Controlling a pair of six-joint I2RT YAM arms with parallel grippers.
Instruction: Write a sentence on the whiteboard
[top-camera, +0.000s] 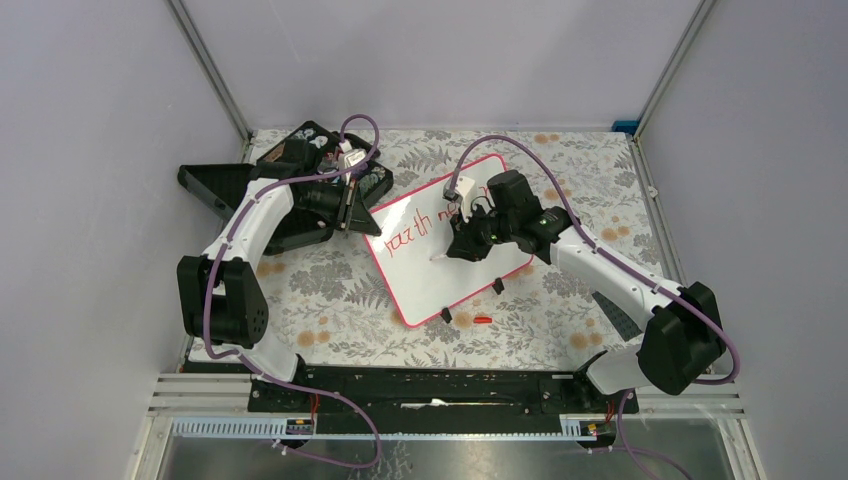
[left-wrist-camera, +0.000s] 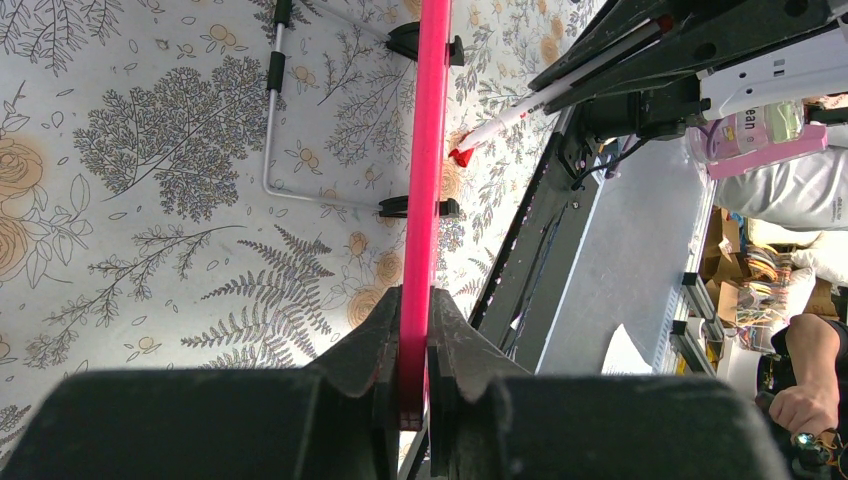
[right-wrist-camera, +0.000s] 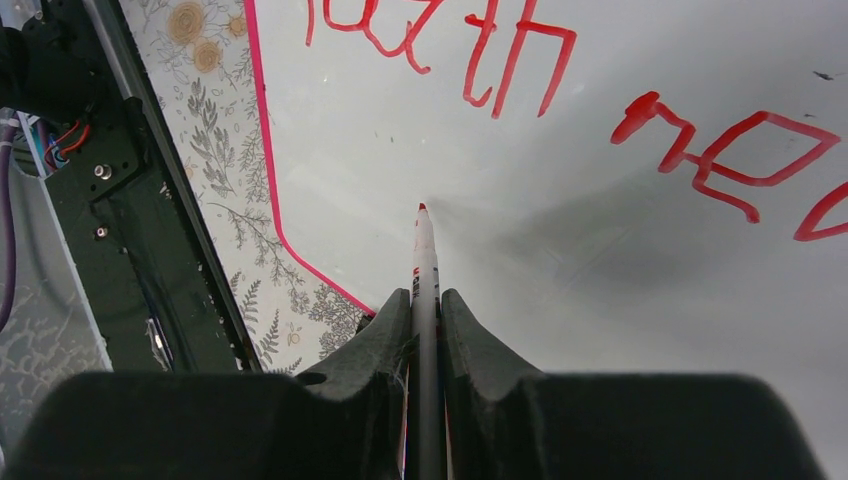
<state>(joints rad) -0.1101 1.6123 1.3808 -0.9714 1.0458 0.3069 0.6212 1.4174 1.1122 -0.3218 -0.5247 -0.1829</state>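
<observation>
While the left gripper (left-wrist-camera: 413, 330) pinches the pink rim of the whiteboard (top-camera: 425, 280) at its left corner, the board lies tilted mid-table (top-camera: 330, 290), and a line of red words (right-wrist-camera: 520, 60) crosses its far part. Further right, the right gripper (right-wrist-camera: 425, 310) clamps a marker (right-wrist-camera: 424, 250), its tip on the blank area below, perhaps touching. By my judgement the sentence is partly written, with more words left.

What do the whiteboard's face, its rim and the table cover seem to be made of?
Whiteboard face: smooth, glossy coated sheet, likely; it shows a faint sheen.
Rim: pink plastic, probably; even colour, clean straight edge.
Table cover: printed cloth or vinyl, matt; flat flower pattern.
</observation>
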